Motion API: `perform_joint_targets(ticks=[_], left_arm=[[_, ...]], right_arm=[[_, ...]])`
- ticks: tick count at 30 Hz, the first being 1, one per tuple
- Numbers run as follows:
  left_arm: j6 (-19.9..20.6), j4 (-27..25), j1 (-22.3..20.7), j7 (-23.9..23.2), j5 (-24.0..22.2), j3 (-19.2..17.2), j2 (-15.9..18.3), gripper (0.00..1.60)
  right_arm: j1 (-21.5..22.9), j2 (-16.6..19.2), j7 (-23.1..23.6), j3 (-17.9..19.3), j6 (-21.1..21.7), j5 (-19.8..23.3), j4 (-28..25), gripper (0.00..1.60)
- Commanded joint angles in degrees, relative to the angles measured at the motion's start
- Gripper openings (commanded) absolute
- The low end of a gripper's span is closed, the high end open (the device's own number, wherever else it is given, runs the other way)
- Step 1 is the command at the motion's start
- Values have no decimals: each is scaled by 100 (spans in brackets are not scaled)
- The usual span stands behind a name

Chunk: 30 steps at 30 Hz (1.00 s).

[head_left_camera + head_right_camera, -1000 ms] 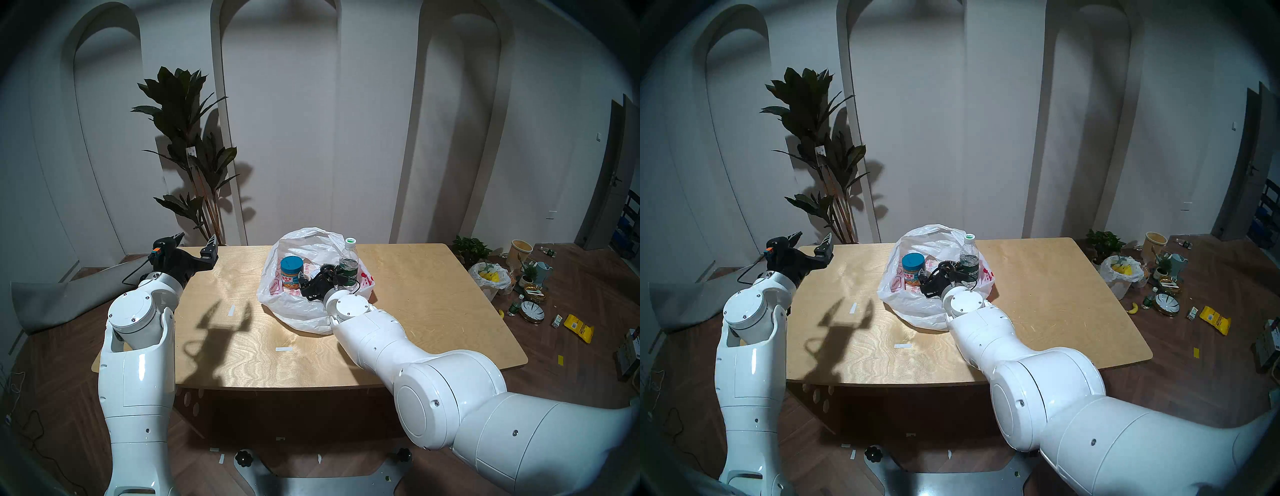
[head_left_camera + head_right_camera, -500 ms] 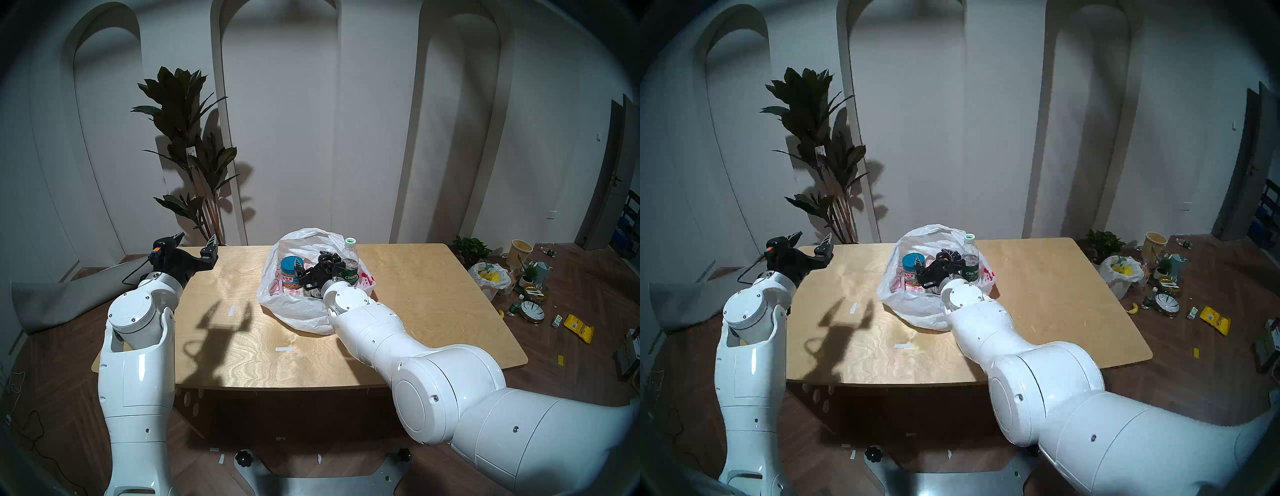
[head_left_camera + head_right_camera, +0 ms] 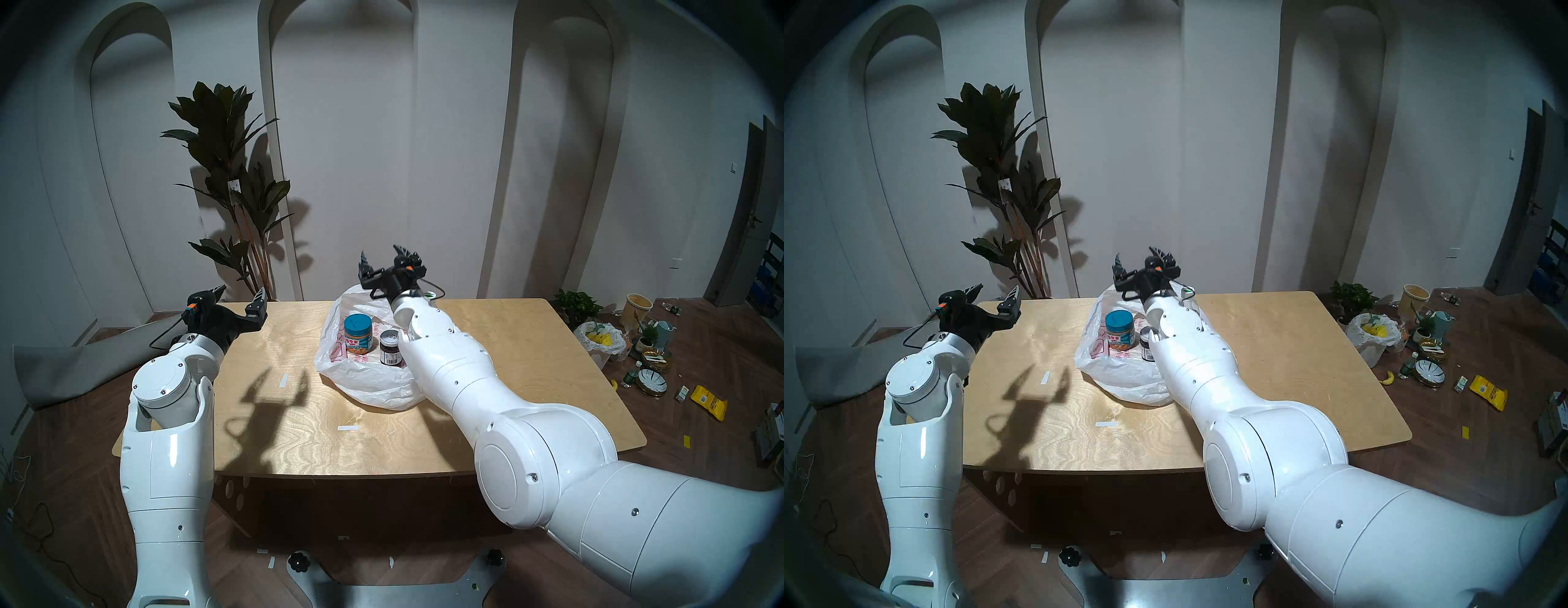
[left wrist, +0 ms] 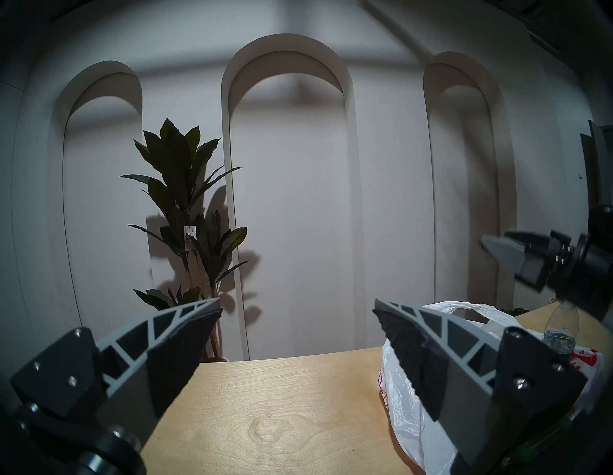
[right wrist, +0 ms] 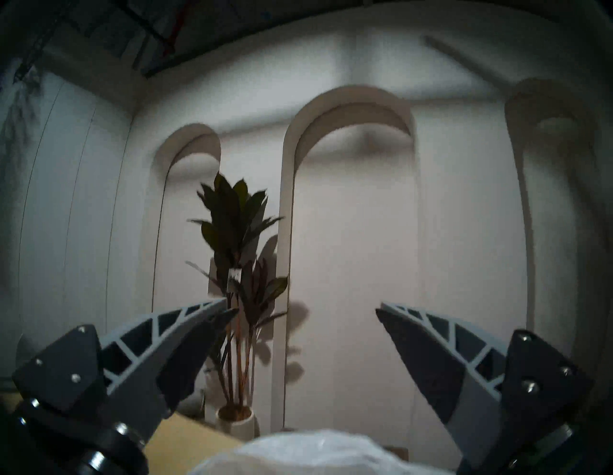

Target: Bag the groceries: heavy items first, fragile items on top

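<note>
The right gripper (image 3: 387,261) is wide open and empty above the bag (image 3: 360,373); the left gripper (image 3: 242,302) too. Its forearm may knock the small jar (image 3: 390,348) or bottle (image 4: 560,331) over.

Glossy white rounded arm segments (image 3: 165,463), black wrists, grey-ribbed dark gripper fingers (image 4: 159,338), small orange tags.

No readable text on jar labels (image 3: 355,343) or bag (image 3: 369,378).
</note>
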Motion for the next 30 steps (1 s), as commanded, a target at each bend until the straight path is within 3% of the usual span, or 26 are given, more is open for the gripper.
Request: perform_joint_targets(ticks=[1,12,30], left_arm=[[-24,-84,-63,2,-2,2,17,160],[-21,-56,-59,-1,-21,3,23,160],[-20,29,-57,-2,-54,5,32,160]], right_arm=[[340,577,-258,458,-433,251,-736,160],[-247,1309,-688,1389,-563,381,-1348,160],[-1030,2203,-655,2051,-68,488,-1656,160]])
